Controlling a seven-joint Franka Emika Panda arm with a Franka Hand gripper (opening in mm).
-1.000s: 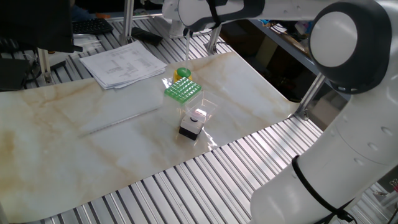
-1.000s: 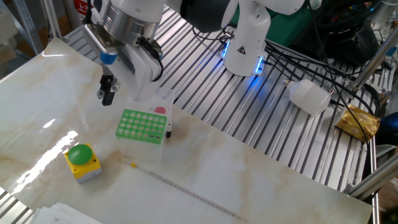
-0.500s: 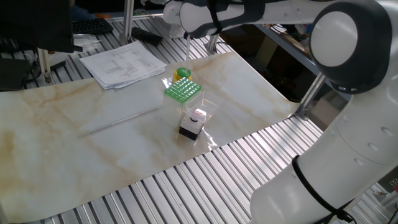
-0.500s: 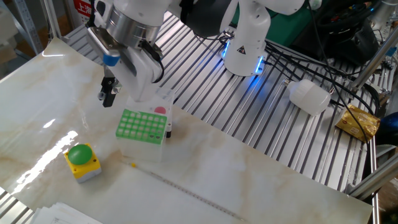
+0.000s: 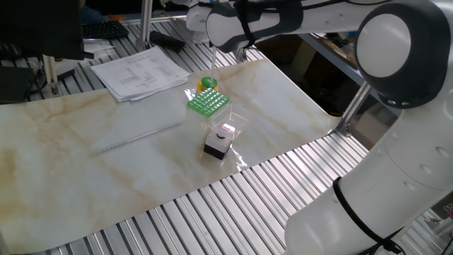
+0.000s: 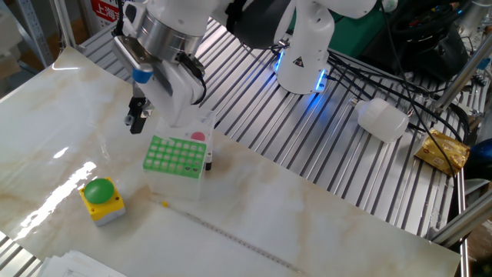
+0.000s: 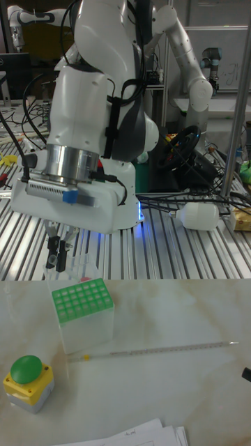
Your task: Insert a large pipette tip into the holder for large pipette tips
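Note:
The holder for large pipette tips [image 6: 177, 154] is a small rack with a green gridded top [image 5: 208, 103] on a clear base [image 7: 80, 303]. It stands on the marble table. My gripper [image 6: 136, 125] hangs just beyond the rack's far left corner, well above its top; in the tall fixed view the gripper [image 7: 56, 263] sits above and behind the rack. Its dark fingers stand close together. A slim whitish large pipette tip [image 5: 213, 57] points down from them, ending above the rack. In the other fixed view the tip is too faint to make out.
A green button on a yellow box [image 6: 101, 199] sits beside the rack. A black-and-white box in a clear case [image 5: 220, 141] stands on the rack's other side. A long thin glass pipette [image 7: 153, 350] lies on the table. Papers [image 5: 141, 71] lie at the table's edge.
The gripper has drifted a short way toward the green rack, still holding the tip. Nothing on the table has moved.

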